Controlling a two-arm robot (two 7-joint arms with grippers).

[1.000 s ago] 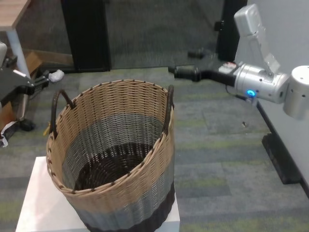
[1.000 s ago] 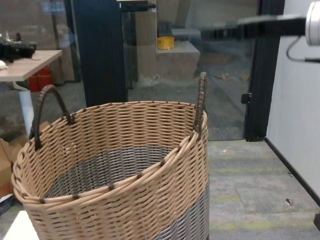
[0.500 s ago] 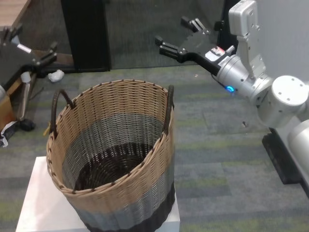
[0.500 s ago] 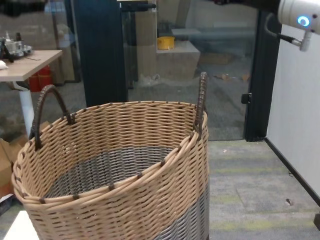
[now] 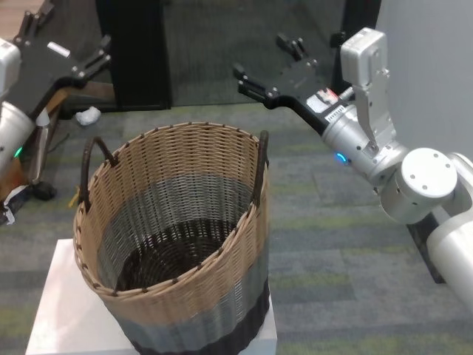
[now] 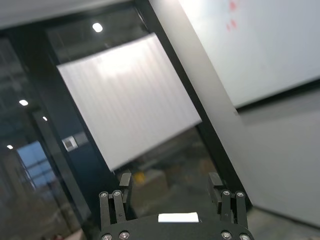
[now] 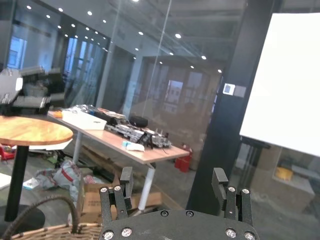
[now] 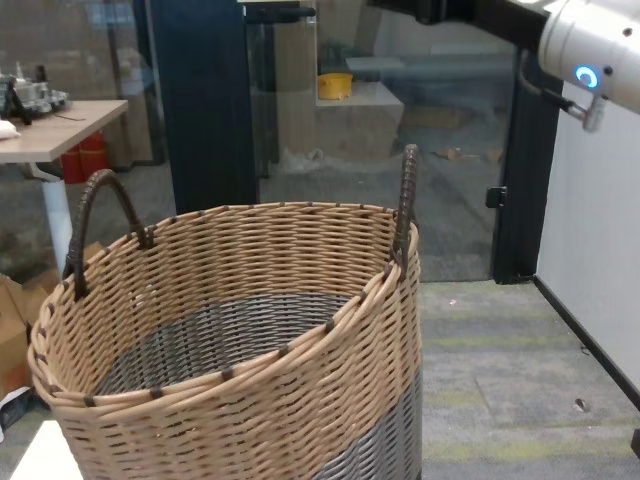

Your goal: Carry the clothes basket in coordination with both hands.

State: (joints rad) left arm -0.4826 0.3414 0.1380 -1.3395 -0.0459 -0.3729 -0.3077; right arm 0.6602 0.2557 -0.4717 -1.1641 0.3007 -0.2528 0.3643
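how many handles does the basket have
2. The left handle loops up from the basket rim on the robot's left side; the right handle stands on the rim at the robot's right side. No others show.

Rough woven wicker clothes basket [image 5: 174,237], smooth white stand [image 5: 59,318]

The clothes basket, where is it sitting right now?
In the head view the clothes basket stands upright on a white platform low and left of centre, with the open right claw raised beyond its right handle, not touching.
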